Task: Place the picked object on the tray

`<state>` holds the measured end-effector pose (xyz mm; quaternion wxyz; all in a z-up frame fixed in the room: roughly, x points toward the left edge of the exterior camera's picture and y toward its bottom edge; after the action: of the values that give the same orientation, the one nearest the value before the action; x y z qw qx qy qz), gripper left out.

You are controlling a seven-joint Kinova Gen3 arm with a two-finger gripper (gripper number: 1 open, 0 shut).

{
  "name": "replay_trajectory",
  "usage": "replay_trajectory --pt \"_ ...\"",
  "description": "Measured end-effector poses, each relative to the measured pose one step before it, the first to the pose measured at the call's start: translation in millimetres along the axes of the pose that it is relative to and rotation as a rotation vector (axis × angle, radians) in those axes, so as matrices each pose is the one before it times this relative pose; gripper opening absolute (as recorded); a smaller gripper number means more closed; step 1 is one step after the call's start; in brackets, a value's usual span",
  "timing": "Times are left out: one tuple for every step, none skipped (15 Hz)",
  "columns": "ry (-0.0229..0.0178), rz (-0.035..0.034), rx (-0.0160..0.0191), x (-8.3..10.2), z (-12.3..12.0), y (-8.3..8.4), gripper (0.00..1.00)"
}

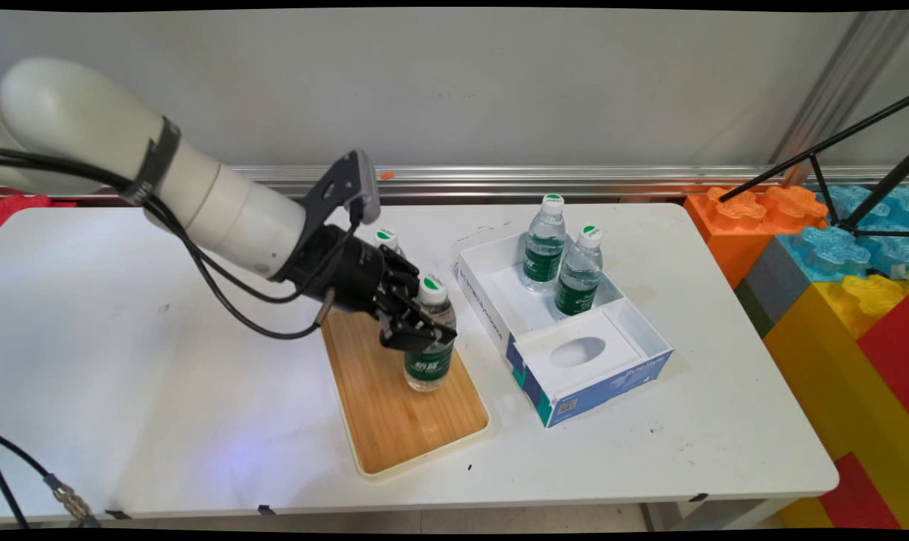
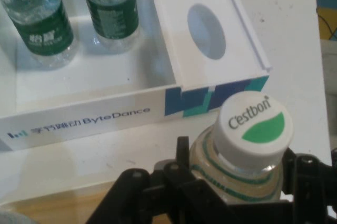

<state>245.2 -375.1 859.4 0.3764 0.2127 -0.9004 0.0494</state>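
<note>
While held upright in the air above the wooden tray [image 1: 394, 406], 1 water bottle [image 1: 430, 342] sits clamped at its upper body between the fingers of the gripper [image 1: 417, 324]. It looks full, so fairly heavy; thin plastic likely yields and slips, so holding below the cap suits. 2 more bottles [image 1: 545, 244] stand in the white box [image 1: 499, 330]; another bottle [image 1: 387, 239] shows behind the wrist.

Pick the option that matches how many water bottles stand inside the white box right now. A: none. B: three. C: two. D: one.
C: two bottles stand upright in the white box, while a third bottle sits over the wooden tray with the hand closed around it, and a fourth cap shows behind the arm.
</note>
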Motion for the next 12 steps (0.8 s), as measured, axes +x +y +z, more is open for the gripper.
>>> replay_trajectory --pt "-0.00131 0.00016 -0.00213 -2.59 2.13 -0.45 0.00" --pt "-0.00209 0.00073 -0.00321 -3.76 2.93 -0.40 0.00" --pt "-0.00148 0.00028 -0.00295 -3.80 3.17 -0.47 0.00" --pt "-0.00070 -0.00041 -0.00219 -3.45 3.03 -0.57 0.00" --pt "-0.00013 -0.00005 -0.00096 -2.55 2.44 -0.55 0.00" --pt "0.00009 -0.00037 -0.00050 -1.61 1.54 -0.33 0.00" --pt "0.00003 -0.00045 -0.00091 -2.39 2.24 -0.51 0.00" --pt "-0.00006 0.00031 -0.00071 -1.48 1.47 -0.35 0.00" --pt "0.00014 -0.00014 0.00000 -2.24 1.87 -0.62 0.00" --pt "0.00009 0.00040 0.00002 -2.39 1.99 -0.66 0.00" --pt "0.00009 0.00024 -0.00005 -2.20 1.83 -0.66 0.00" --pt "-0.00001 -0.00046 -0.00005 -1.93 1.30 -0.41 0.00"
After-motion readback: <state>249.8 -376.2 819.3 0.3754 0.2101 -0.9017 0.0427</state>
